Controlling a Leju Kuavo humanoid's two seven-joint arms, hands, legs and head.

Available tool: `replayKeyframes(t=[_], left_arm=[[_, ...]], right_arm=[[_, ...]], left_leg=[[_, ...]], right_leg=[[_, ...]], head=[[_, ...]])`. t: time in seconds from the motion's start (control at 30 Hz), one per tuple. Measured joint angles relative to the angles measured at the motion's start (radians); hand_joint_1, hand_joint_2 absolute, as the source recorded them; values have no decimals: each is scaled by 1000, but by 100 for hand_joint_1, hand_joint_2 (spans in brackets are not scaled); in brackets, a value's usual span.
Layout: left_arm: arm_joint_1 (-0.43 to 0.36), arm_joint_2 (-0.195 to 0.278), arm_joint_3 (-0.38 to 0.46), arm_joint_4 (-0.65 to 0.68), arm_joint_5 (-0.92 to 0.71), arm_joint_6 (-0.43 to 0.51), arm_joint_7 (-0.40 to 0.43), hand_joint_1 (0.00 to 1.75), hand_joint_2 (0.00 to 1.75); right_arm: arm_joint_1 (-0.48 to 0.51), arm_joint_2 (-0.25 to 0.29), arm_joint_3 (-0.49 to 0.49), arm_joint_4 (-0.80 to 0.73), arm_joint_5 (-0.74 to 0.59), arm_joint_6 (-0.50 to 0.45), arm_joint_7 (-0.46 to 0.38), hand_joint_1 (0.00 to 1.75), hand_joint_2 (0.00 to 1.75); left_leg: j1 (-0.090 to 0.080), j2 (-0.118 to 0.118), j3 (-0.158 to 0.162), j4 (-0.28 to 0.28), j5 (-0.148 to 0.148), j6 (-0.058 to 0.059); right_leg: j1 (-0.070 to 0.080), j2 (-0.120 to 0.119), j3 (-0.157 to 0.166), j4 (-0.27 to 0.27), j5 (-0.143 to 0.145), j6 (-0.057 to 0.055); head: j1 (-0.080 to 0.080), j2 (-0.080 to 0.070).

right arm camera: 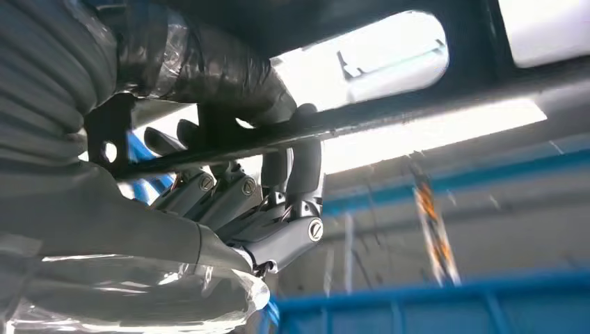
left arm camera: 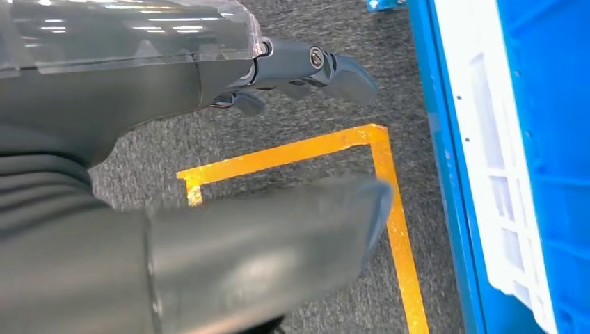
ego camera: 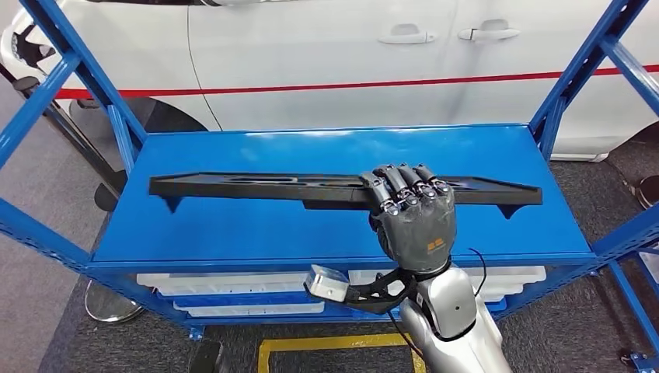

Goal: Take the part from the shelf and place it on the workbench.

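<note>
Plainly, the right hand (ego camera: 414, 221) curls its fingers (right arm camera: 296, 170) around the long black part (ego camera: 256, 187) above the blue shelf (ego camera: 233, 225), while the left hand (left arm camera: 209, 229) hangs spread, holding nothing.

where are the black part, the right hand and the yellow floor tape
black part (ego camera: 233, 186), head view, on its long left stretch.
right hand (ego camera: 414, 221), head view, back of the hand.
yellow floor tape (left arm camera: 400, 229), left wrist view, on the long strip by the shelf.
</note>
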Motion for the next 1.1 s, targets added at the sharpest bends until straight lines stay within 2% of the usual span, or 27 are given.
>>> replayKeyframes(t=[0.03,0.07,0.1,0.13,0.2,0.23,0.27,0.3,0.4,0.47,0.53,0.57,0.6,0.63,0.7,0.77,0.83,0.9,0.93,1.0,1.07,1.1], left_arm=[[1,0,0,0,-4,-3,0,0,175],[3,-1,0,0,-6,-6,-1,0,175],[5,-1,0,0,-8,-8,-2,0,175],[8,-2,0,0,-9,-11,-3,0,175],[11,-2,0,0,-11,-14,-6,0,175],[11,-2,0,0,-12,-15,-7,0,175],[12,-3,0,0,-14,-16,-9,0,175],[13,-4,0,0,-15,-17,-10,0,175],[20,-9,1,0,-16,-18,-15,0,175],[20,-13,1,0,-15,-19,-18,0,175],[22,-16,2,0,-14,-19,-20,0,175],[23,-17,2,0,-13,-19,-21,0,175],[25,-17,3,0,-11,-19,-22,0,175],[26,-17,4,0,-9,-19,-22,0,175],[26,-18,8,0,-6,-19,-24,0,175],[26,-20,12,0,-3,-19,-25,0,175],[27,-22,16,0,-2,-18,-26,0,175],[27,-22,17,0,-6,-14,-24,0,175],[26,-22,17,0,-10,-9,-23,0,175],[26,-22,17,0,-16,0,-20,0,175],[27,-23,19,0,-12,4,-19,0,175],[28,-23,22,0,-7,4,-18,0,175]], right_arm=[[8,8,0,-24,0,0,-28,175,175],[17,14,0,-45,0,0,-55,175,175],[28,20,0,-66,0,0,-77,175,175],[39,26,0,-86,0,0,-94,175,175],[52,36,0,-119,0,0,-112,175,175],[56,40,0,-133,0,0,-114,175,175],[60,43,0,-144,0,0,-114,175,175],[64,45,0,-154,0,0,-111,175,175],[72,47,0,-172,0,1,-96,175,175],[73,47,0,-178,0,1,-87,173,175],[75,47,0,-180,0,1,-81,86,175],[76,47,1,-180,0,1,-77,42,175],[77,47,2,-180,0,1,-74,0,175],[76,47,3,-180,-1,1,-71,0,175],[73,48,7,-180,-3,1,-72,0,175],[70,49,10,-180,-6,1,-83,0,175],[69,53,11,-180,-8,1,-95,0,175],[69,58,11,-180,-18,1,-115,0,175],[69,62,11,-180,-27,1,-133,0,175],[71,78,11,-180,-55,1,-186,0,175],[79,100,5,-180,-94,1,-270,0,175],[87,116,-5,-179,-121,1,-328,0,175]], left_leg=[[1,0,-33,69,-29,-3],[1,0,-58,121,-45,-5],[1,0,-67,136,-39,-5],[1,1,-58,113,-15,-4],[1,1,5,-21,57,2],[-1,1,34,-84,80,7],[-3,1,53,-125,91,12],[-6,0,61,-142,92,17],[-5,0,64,-153,97,35],[0,1,67,-161,103,49],[-2,2,66,-162,103,57],[-4,2,66,-161,103,57],[-5,2,66,-161,103,57],[-6,2,66,-160,103,57],[-7,0,68,-158,101,55],[-12,-1,66,-154,99,49],[-13,-1,65,-153,98,40],[-12,-1,65,-150,94,30],[-11,0,60,-136,83,25],[-7,1,24,-54,32,14],[-1,1,-35,72,-26,5],[1,2,-54,112,-36,2]], right_leg=[[1,-1,1,0,-1,-2],[2,-1,2,0,-2,-3],[2,-1,3,1,-3,-3],[2,-1,5,1,-5,-3],[2,0,10,2,-8,0],[4,1,10,4,-9,4],[5,1,10,4,-10,9],[6,1,10,4,-10,14],[7,2,9,5,-12,31],[7,1,-17,64,-53,38],[6,0,-74,190,-117,41],[6,0,-100,244,-135,42],[6,0,-111,268,-136,42],[6,0,-104,254,-117,41],[7,0,-44,135,-52,33],[12,-1,10,25,-15,24],[17,0,20,-2,-14,19],[14,1,22,-8,-11,11],[11,1,24,-12,-8,6],[6,-2,28,-18,-5,-2],[6,-4,26,-17,-6,-5],[6,-4,26,-16,-6,-5]], head=[[0,0],[0,0],[0,0],[0,0],[0,0],[0,0],[0,0],[0,0],[0,0],[1,0],[1,0],[1,0],[0,0],[1,0],[1,0],[0,0],[0,0],[0,0],[0,0],[0,0],[0,0],[0,0]])
